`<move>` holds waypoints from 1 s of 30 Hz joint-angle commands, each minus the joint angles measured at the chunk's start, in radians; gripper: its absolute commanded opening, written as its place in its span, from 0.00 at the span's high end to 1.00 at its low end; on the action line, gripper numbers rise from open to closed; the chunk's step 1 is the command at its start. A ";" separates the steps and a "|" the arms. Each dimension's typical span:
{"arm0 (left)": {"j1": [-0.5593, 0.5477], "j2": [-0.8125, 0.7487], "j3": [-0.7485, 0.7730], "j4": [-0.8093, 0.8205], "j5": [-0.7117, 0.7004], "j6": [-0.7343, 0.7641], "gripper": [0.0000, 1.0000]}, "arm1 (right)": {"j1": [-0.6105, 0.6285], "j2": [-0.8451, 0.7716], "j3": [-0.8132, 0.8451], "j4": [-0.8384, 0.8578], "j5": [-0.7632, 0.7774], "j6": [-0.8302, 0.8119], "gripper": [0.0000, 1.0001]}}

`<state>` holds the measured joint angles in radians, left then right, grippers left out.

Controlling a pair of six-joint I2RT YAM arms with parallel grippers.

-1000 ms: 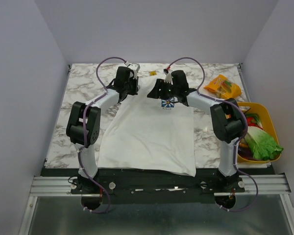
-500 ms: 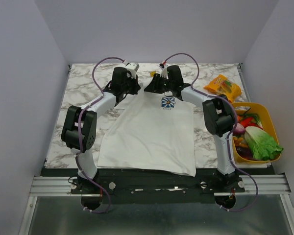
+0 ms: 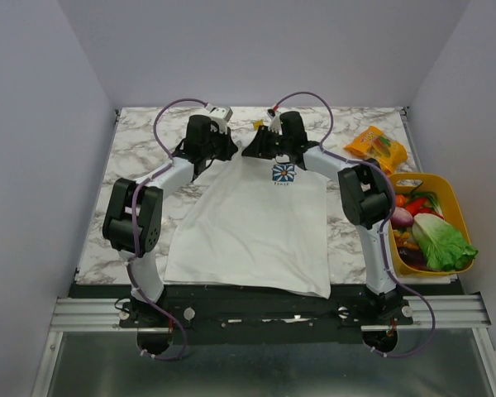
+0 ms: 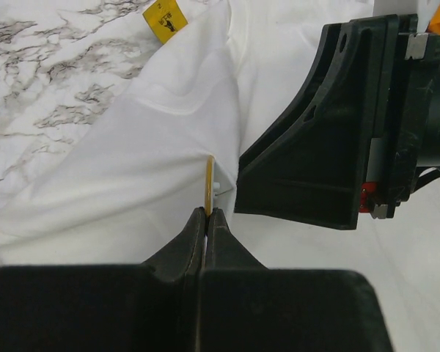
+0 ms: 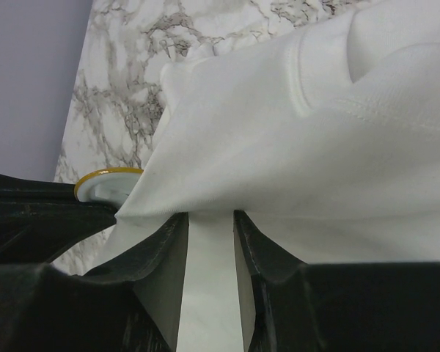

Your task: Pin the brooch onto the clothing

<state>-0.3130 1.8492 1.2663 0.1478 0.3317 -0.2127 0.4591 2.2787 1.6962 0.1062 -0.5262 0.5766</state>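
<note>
The clothing, a white T-shirt (image 3: 256,231) with a blue flower emblem (image 3: 283,173), lies flat on the marble table. Both grippers meet at its collar end. My left gripper (image 4: 207,213) is shut on the brooch (image 4: 208,183), a thin gold-rimmed disc held edge-on just above the fabric (image 4: 132,161). The right wrist view shows the brooch (image 5: 103,183) at the left, partly under a raised fold. My right gripper (image 5: 210,216) is part open at that bunched fold of shirt (image 5: 315,147). From above, the left gripper (image 3: 223,147) and right gripper (image 3: 255,149) stand almost touching.
A small yellow square (image 3: 258,124) lies on the marble behind the collar, also in the left wrist view as the yellow square (image 4: 165,16). An orange snack packet (image 3: 376,147) lies at back right. A yellow bin (image 3: 446,186) of vegetables stands at the right edge.
The right jaws have narrowed onto the shirt fold. Both arms' elbows have swung left a little. The left gripper stays shut on the brooch.
</note>
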 commanded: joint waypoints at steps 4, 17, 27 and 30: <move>0.012 -0.042 -0.022 0.119 0.115 -0.065 1.00 | 0.018 0.024 0.031 0.010 -0.026 0.008 0.62; 0.037 -0.084 -0.105 0.346 0.273 -0.180 1.00 | 0.021 0.031 0.031 0.004 -0.031 0.006 0.62; 0.038 -0.133 -0.147 0.415 0.283 -0.205 1.00 | 0.024 0.024 0.020 0.003 -0.034 0.002 0.62; 0.046 -0.128 -0.153 0.437 0.293 -0.218 1.00 | 0.024 0.013 0.010 0.003 -0.032 -0.006 0.62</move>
<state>-0.2691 1.7672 1.1122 0.4808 0.5591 -0.3954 0.4725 2.2818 1.6989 0.1070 -0.5495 0.5766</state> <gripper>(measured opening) 0.012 0.376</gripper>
